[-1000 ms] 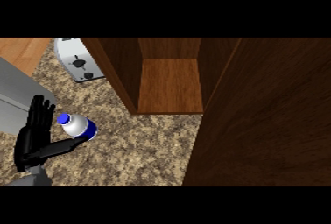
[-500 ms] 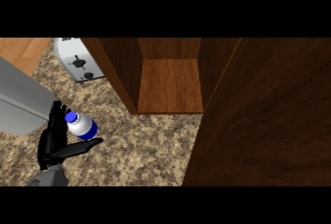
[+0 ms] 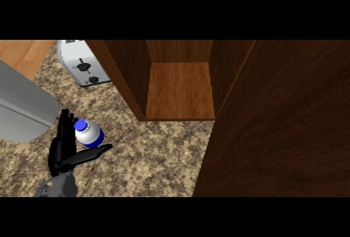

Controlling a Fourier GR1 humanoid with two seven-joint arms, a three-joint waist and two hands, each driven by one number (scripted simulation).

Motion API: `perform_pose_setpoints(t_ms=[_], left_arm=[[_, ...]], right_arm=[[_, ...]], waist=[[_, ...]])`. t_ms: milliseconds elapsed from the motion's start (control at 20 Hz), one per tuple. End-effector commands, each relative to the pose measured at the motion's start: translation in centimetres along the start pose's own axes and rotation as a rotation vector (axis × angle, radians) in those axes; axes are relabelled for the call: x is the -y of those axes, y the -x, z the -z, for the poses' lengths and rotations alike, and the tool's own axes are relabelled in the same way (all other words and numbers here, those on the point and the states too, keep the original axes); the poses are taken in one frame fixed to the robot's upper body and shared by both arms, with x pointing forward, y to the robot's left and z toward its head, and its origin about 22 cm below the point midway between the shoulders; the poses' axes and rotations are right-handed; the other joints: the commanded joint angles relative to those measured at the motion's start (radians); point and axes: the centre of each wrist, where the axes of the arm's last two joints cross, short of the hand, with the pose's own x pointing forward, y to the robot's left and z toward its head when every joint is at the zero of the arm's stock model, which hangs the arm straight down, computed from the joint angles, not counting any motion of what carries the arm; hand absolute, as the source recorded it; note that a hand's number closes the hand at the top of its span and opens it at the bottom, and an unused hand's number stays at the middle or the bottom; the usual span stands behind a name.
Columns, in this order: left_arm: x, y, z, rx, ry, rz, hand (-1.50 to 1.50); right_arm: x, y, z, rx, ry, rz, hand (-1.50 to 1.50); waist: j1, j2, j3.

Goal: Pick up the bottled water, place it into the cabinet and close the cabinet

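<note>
The bottled water (image 3: 89, 134), white with a blue cap and a blue label, stands on the speckled counter at the left. My left hand (image 3: 65, 149) is open right beside it: straight fingers rise along the bottle's left side and the thumb reaches out below its base. The wooden cabinet (image 3: 181, 90) stands open further back, and its inner shelf is bare. Its open door (image 3: 280, 129) fills the right side of the view. My right hand does not show.
A silver toaster (image 3: 85, 67) stands at the back left, next to the cabinet's left wall. A large grey rounded object (image 3: 21, 106) lies at the left edge. Speckled countertop (image 3: 157, 157) stretches between the bottle and the door.
My left hand has moved right and closed in on the bottle, so its fingers are now against the bottle's left side. The bottle has shifted slightly to the right.
</note>
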Motion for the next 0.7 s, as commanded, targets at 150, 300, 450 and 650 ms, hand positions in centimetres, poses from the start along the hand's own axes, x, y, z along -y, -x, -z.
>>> perform_pose_setpoints(t_ms=[150,300,450,650], left_arm=[[-0.7,2.1,-0.8,-0.012,-0.032,-0.005,-1.5],[-0.3,3.8,-2.1,0.005,-0.037,-0.038,-1.5],[0.6,4.5,-2.6,0.003,-0.011,-0.059,-1.5],[-1.9,3.8,-1.5,0.023,-0.003,-0.092,-1.5]], right_arm=[[0.0,-2.8,-0.8,0.074,0.002,-0.05,-1.5],[0.2,-2.9,-0.5,0.04,0.014,-0.063,-1.5],[0.1,-3.6,-1.2,0.055,-0.001,-0.047,-1.5],[1.2,-4.4,-1.3,0.051,0.008,-0.053,-1.5]], waist=[[0.002,-0.001,0.0],[-0.001,0.0,-0.001],[-0.005,-0.001,-0.001],[0.001,-0.001,0.0]])
